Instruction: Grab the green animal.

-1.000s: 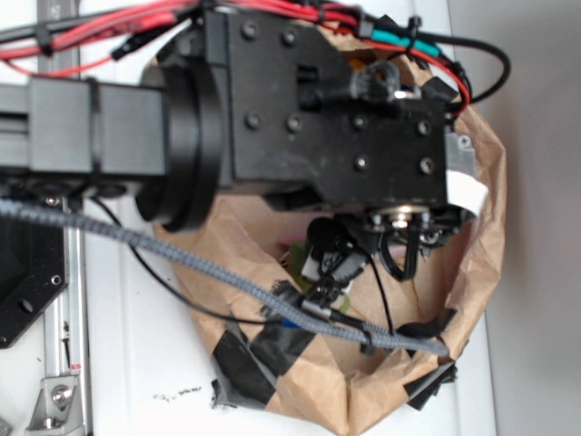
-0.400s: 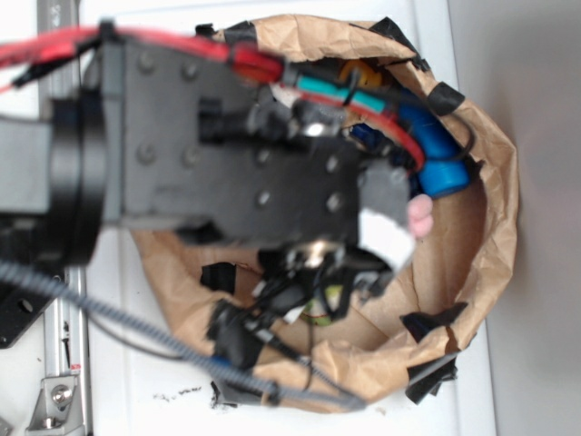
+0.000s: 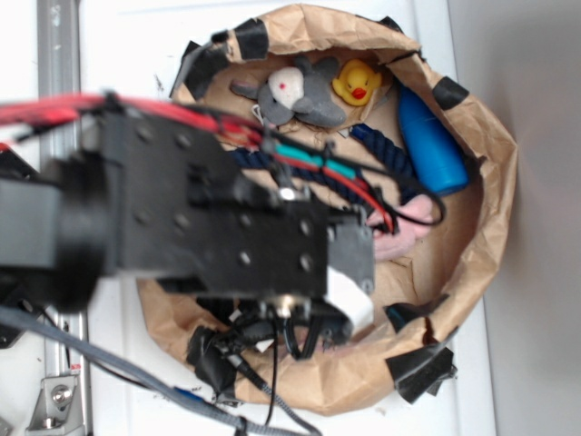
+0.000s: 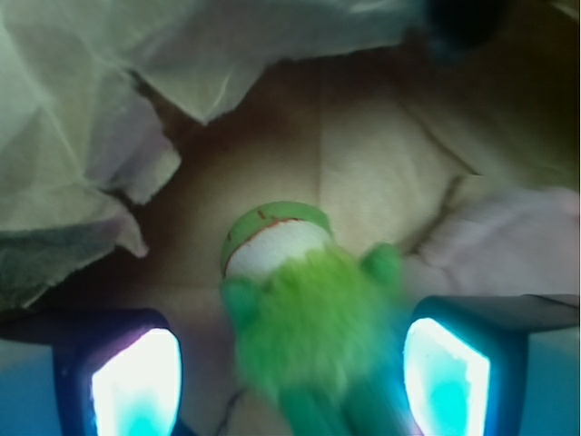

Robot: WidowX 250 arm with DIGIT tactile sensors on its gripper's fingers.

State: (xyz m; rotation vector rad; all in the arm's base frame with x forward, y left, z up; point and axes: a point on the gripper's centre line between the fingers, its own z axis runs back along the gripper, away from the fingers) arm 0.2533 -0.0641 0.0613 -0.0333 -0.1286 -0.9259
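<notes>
In the exterior view we see that the arm has moved down and left since the earlier frame, so the yellow duck (image 3: 356,83), the grey plush (image 3: 295,94) and the blue bottle (image 3: 434,141) in the paper bag (image 3: 490,209) are now uncovered. In the wrist view the green animal (image 4: 304,313) lies on the bag floor between the two fingers (image 4: 136,381) of the gripper (image 4: 290,377). The jaws stand wide, with a gap on each side of the toy.

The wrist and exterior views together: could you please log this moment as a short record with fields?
container: brown paper bag, rim patched with black tape
green animal: between the fingers, on the bag floor
gripper: open, straddling the toy, pads apart from it
other contents: yellow duck, grey plush, blue bottle, navy rope, pink plush
grasp: not closed yet
</notes>
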